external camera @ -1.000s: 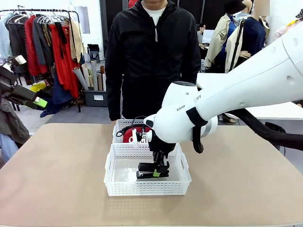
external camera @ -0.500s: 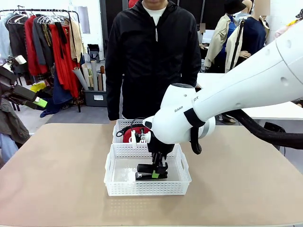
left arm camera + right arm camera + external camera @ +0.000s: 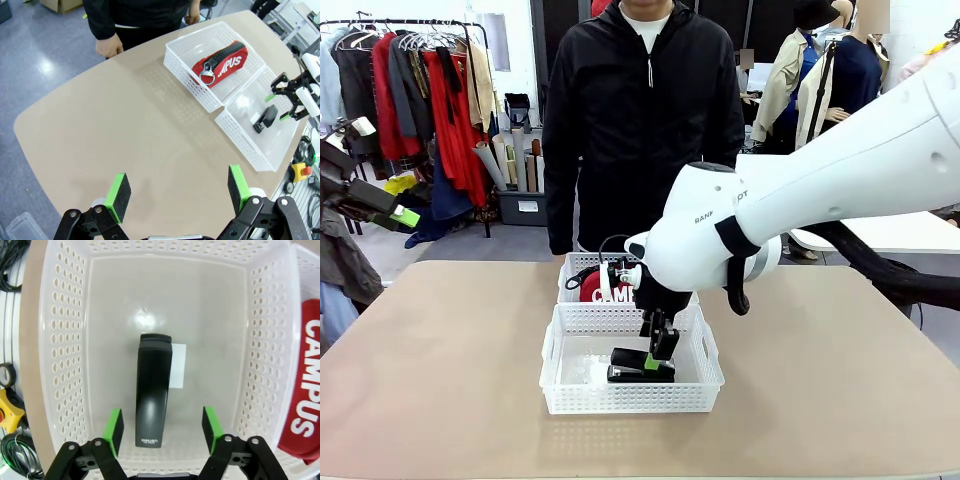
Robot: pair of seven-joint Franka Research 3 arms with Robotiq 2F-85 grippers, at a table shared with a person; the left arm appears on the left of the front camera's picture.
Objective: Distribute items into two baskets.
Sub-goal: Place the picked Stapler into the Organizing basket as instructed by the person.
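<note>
Black against the white plastic, the stapler (image 3: pixel 153 390) now lies flat on the floor of the near basket (image 3: pixel 563 345), partly over the small label there, and nothing is holding it. A second ago the right gripper (image 3: pixel 658 352) was down on it with the green pads closed around the body; now its fingers are spread to either side with clear gaps, and the wrist has lifted a little above the basket. So the stapler has just been let go, and I'd call that half of the job finished. The red pouch (image 3: pixel 220 63) with its white lettering sits in the far basket (image 3: pixel 178 46), lying lengthwise with its zip ring toward one end. The two baskets stand touching, long side to long side, in the middle of the table (image 3: pixel 440 360). The left gripper (image 3: pixel 177 194) hangs high over bare tabletop, well away from both, fingers wide apart and empty. The person (image 3: pixel 640 110) stands at the far edge with arms down, not reaching in. With one item in each basket, I reckon only the arm's retreat is left.
</note>
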